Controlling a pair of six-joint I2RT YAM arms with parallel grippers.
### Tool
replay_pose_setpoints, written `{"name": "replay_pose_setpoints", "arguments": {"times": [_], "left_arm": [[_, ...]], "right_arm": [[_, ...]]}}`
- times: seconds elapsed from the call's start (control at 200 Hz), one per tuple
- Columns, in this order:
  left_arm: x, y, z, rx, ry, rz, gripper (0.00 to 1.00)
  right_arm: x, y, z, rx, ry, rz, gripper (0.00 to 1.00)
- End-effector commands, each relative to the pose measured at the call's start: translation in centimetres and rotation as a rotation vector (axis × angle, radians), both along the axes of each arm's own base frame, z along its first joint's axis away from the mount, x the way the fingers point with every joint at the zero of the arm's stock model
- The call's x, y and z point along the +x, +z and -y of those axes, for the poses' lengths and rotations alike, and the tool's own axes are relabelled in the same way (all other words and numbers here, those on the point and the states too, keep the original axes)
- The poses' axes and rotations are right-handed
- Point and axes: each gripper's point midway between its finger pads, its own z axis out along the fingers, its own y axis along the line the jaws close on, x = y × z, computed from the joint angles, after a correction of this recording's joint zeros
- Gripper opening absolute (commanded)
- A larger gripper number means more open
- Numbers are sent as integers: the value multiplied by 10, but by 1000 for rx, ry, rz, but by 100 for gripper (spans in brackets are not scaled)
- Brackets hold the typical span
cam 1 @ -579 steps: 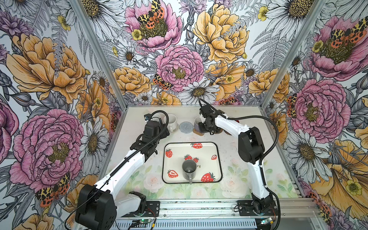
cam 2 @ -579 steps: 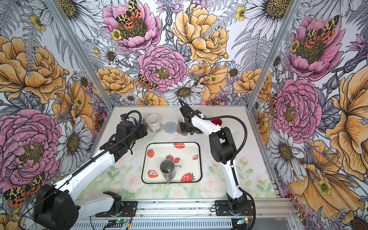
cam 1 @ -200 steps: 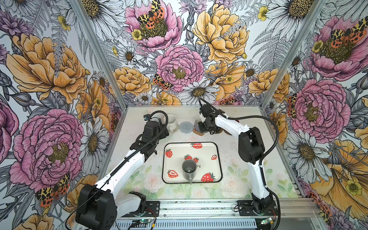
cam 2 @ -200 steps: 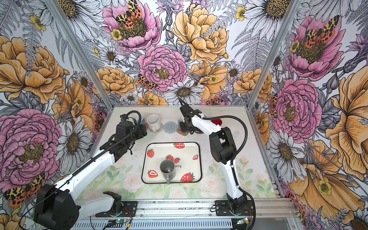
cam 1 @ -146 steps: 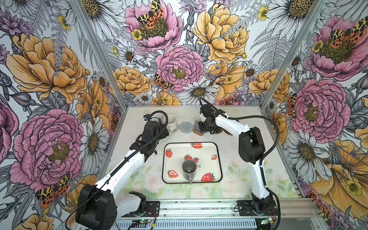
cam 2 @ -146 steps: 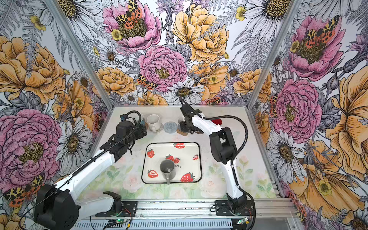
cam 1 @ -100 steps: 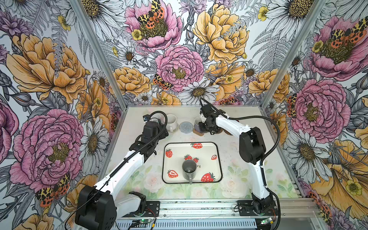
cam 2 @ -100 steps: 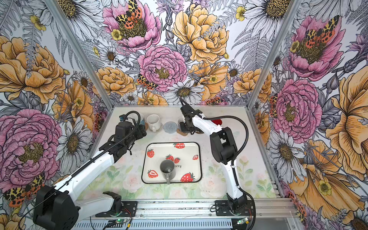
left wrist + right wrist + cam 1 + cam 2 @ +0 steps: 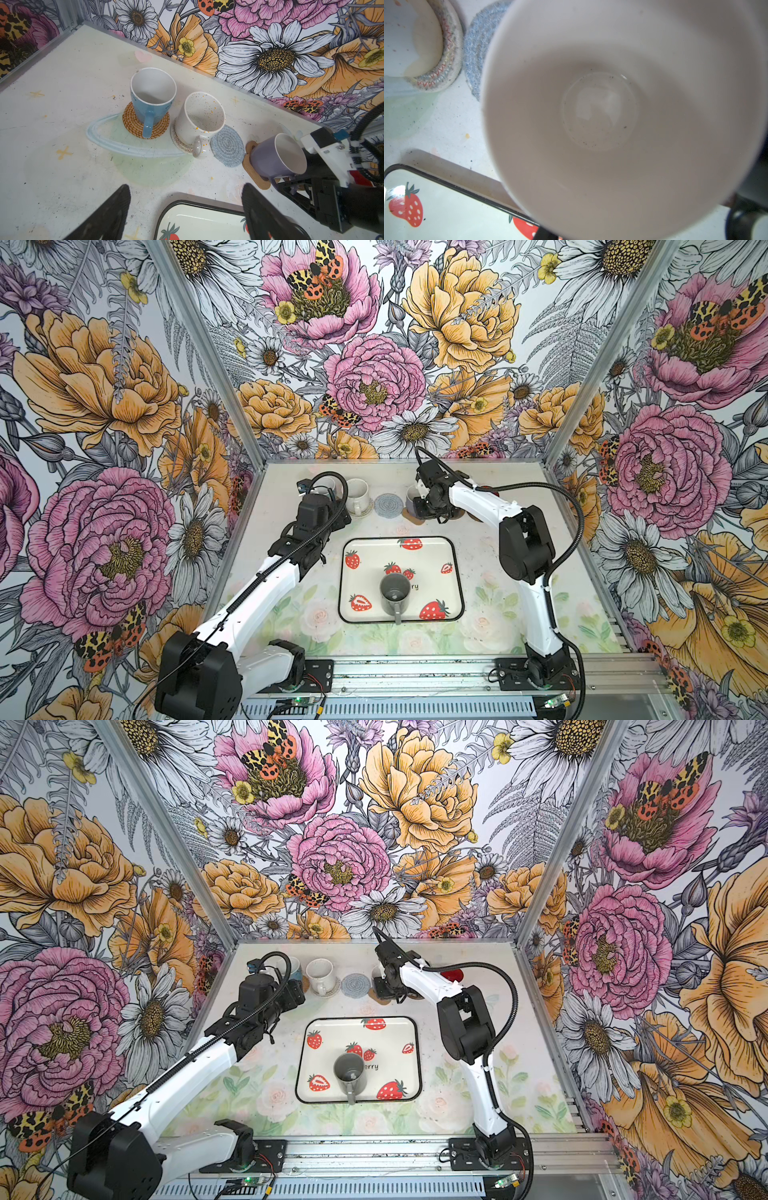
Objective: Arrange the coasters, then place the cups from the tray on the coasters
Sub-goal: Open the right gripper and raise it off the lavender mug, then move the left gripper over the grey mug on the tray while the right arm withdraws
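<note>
In the left wrist view a light blue cup (image 9: 152,97) stands on the tan rattan coaster (image 9: 133,124). Beside it a white speckled cup (image 9: 202,118) stands on the whitish woven coaster (image 9: 180,143). The grey-blue coaster (image 9: 228,147) is bare. A lavender cup (image 9: 270,160) rests on the paw-shaped coaster (image 9: 252,172), and my right gripper (image 9: 288,184) is shut on its handle. Its white inside (image 9: 591,104) fills the right wrist view. My left gripper (image 9: 186,187) hangs open over the tray's corner. A grey cup (image 9: 394,593) stands on the strawberry tray (image 9: 436,589).
A cup with a red interior (image 9: 451,973) stands at the back right behind my right arm. A black cup (image 9: 749,207) is close beside the lavender one. The back wall runs just behind the row of coasters.
Hardly anything differs. My right gripper stays at the lavender cup on the paw coaster, and my left arm has shifted only very slightly.
</note>
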Motion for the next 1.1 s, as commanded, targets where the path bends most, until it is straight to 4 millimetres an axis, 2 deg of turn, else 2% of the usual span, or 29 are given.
{"name": "replay_pose_setpoints", "arguments": {"times": [0.0, 0.255, 0.365, 0.625, 0.806, 0.886, 0.966, 1.096], "left_arm": [[-3, 2, -1, -28, -4, 10, 86], [-4, 2, 0, -29, -6, 12, 86], [-6, 4, -1, -32, -5, 15, 86], [-11, 9, -3, -45, 3, 36, 85], [-11, 12, 3, -62, -17, 40, 84], [-11, 13, 5, -62, -20, 45, 84], [-9, 14, 8, -61, -24, 49, 84], [-6, 14, 15, -55, -39, 39, 83]], "right_arm": [[-2, 31, -6, 40, 4, 54, 25], [-1, 51, 2, 29, -7, 102, 29], [0, 67, 15, -1, -32, 151, 29], [5, 127, 40, -34, -113, 312, 32], [15, 181, 39, 68, -192, 455, 32], [13, 197, 40, 119, -234, 510, 33], [9, 202, 42, 182, -293, 558, 34], [-3, 192, 46, 310, -379, 597, 35]]}}
